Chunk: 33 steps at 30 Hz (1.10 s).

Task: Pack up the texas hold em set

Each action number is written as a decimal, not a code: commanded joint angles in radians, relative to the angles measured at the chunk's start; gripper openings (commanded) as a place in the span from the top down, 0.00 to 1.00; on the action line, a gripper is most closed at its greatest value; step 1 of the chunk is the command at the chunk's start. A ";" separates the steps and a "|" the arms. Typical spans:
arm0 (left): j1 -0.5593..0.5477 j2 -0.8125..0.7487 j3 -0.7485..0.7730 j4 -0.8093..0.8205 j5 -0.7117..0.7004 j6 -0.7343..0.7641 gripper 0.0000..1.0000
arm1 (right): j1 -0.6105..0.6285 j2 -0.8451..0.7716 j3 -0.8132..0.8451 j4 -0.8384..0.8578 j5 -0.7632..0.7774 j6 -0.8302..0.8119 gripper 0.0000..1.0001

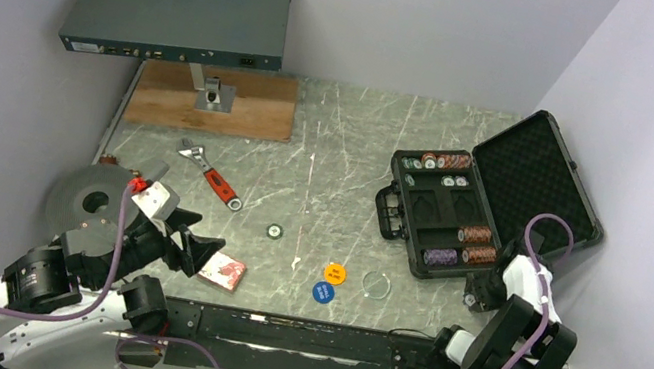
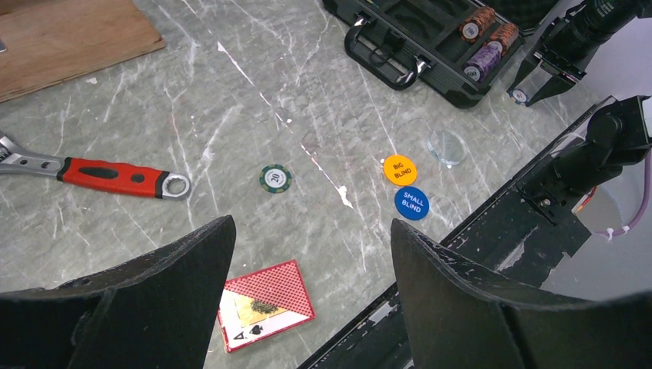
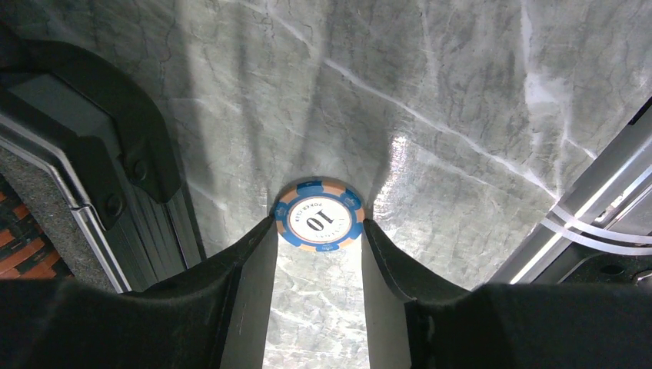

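The black case [image 1: 396, 213] lies open at the right, with its foam-lined lid [image 1: 538, 176] tipped back and several chip stacks [image 1: 476, 246] in its slots. My right gripper [image 3: 319, 223] is down at the table by the case's near corner. It is shut on a blue-and-orange "10" chip [image 3: 320, 206]. The red card deck [image 2: 265, 304] lies near the front edge, and my left gripper [image 2: 311, 223] hangs open above it. A green chip [image 2: 275, 178], an orange disc [image 2: 400, 169], a blue disc [image 2: 412, 202] and a clear disc [image 2: 446, 146] lie loose mid-table.
A red-handled wrench [image 1: 213, 177] lies left of centre. A flat grey rack box [image 1: 180, 14] stands on a post over a wooden board [image 1: 216, 99] at the back left. A grey round plate [image 1: 92, 199] sits at the left. A black rail [image 1: 296, 337] runs along the front edge.
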 commanded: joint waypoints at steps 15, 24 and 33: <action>-0.006 -0.008 0.002 0.012 -0.021 -0.008 0.20 | 0.000 -0.142 0.053 -0.120 -0.043 0.007 0.88; -0.007 -0.012 0.003 0.009 -0.020 -0.012 0.20 | 0.000 -0.087 0.066 -0.077 -0.038 -0.007 0.31; -0.010 -0.008 0.003 0.007 -0.024 -0.011 0.20 | 0.000 -0.012 0.030 0.039 -0.041 -0.012 0.34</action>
